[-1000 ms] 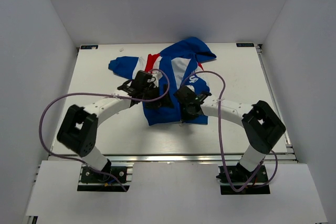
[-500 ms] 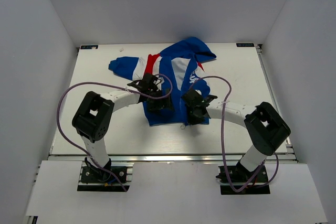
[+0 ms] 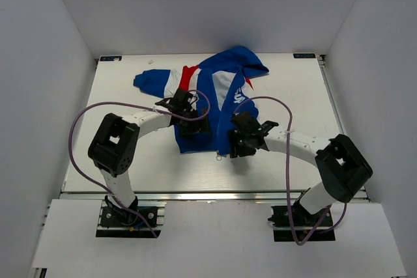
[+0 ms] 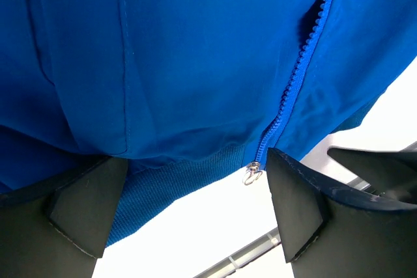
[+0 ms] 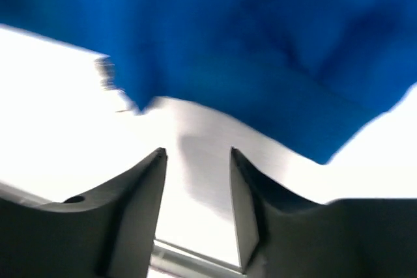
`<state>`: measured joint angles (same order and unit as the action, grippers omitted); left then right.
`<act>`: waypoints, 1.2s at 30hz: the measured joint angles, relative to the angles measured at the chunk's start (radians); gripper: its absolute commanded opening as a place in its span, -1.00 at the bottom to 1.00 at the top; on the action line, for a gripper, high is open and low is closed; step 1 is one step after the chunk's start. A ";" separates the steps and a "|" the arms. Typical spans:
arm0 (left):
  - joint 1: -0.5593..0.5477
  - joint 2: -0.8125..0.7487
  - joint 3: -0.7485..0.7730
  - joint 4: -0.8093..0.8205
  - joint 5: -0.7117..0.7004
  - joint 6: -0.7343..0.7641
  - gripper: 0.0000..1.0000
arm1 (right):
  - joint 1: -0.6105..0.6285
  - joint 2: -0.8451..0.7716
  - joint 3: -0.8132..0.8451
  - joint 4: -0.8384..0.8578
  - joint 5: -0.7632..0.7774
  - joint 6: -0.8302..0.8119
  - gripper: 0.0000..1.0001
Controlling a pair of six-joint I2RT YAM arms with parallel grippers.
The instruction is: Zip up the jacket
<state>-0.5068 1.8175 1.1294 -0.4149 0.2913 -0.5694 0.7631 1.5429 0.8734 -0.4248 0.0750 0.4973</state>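
The royal-blue jacket (image 3: 218,92) with white and red panels lies on the table, hood toward the back. My left gripper (image 3: 190,128) is over its bottom hem. In the left wrist view the left gripper (image 4: 195,196) is open, and the ribbed hem (image 4: 176,183) lies between the fingers without being pinched. The zipper slider with a small metal ring (image 4: 252,174) sits at the hem, next to the right finger (image 4: 296,209). The zipper teeth (image 4: 296,79) run up from it. My right gripper (image 3: 236,144) is at the hem's right corner. In its blurred wrist view the right gripper (image 5: 195,161) is open and empty, with blue fabric (image 5: 260,43) just beyond it.
The white table (image 3: 144,160) ends in a metal rail (image 3: 208,194) at the near edge. White walls enclose the back and both sides. Purple cables (image 3: 81,118) loop above both arms.
The left arm folded in, and its gripper came down to the hem. The right gripper moved a little toward the near edge and right. The hem shifted slightly left.
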 measured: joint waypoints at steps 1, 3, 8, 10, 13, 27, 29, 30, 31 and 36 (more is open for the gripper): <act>0.000 -0.002 -0.003 0.003 0.000 0.000 0.96 | 0.000 -0.016 0.002 0.014 -0.024 -0.008 0.12; 0.000 -0.004 -0.006 0.008 0.001 0.000 0.96 | 0.000 -0.034 0.014 0.032 -0.052 -0.010 0.20; 0.002 -0.010 -0.018 0.021 0.006 0.001 0.96 | 0.005 -0.018 0.083 0.080 -0.082 -0.007 0.28; 0.002 -0.013 -0.023 0.027 0.006 0.001 0.96 | 0.010 0.013 0.116 0.090 -0.082 -0.004 0.28; 0.002 -0.016 -0.028 0.033 0.006 0.002 0.96 | 0.021 0.071 0.158 0.090 -0.070 0.010 0.24; 0.002 -0.027 -0.043 0.049 0.006 0.005 0.96 | 0.034 0.154 0.193 0.022 -0.016 0.072 0.16; 0.003 -0.027 -0.043 0.049 0.006 0.005 0.96 | 0.038 0.156 0.193 0.023 -0.017 0.075 0.15; 0.003 -0.027 -0.043 0.049 0.006 0.005 0.96 | 0.040 0.159 0.193 0.024 -0.017 0.076 0.13; 0.003 -0.027 -0.043 0.049 0.006 0.005 0.96 | 0.042 0.164 0.193 0.026 -0.018 0.076 0.12; 0.003 -0.027 -0.044 0.049 0.008 0.007 0.96 | 0.050 0.223 0.217 0.021 -0.004 0.083 0.04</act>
<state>-0.5041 1.7905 1.0855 -0.3656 0.2989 -0.5621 0.8135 1.7657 1.0901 -0.4034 0.0708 0.5800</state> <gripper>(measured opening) 0.979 0.527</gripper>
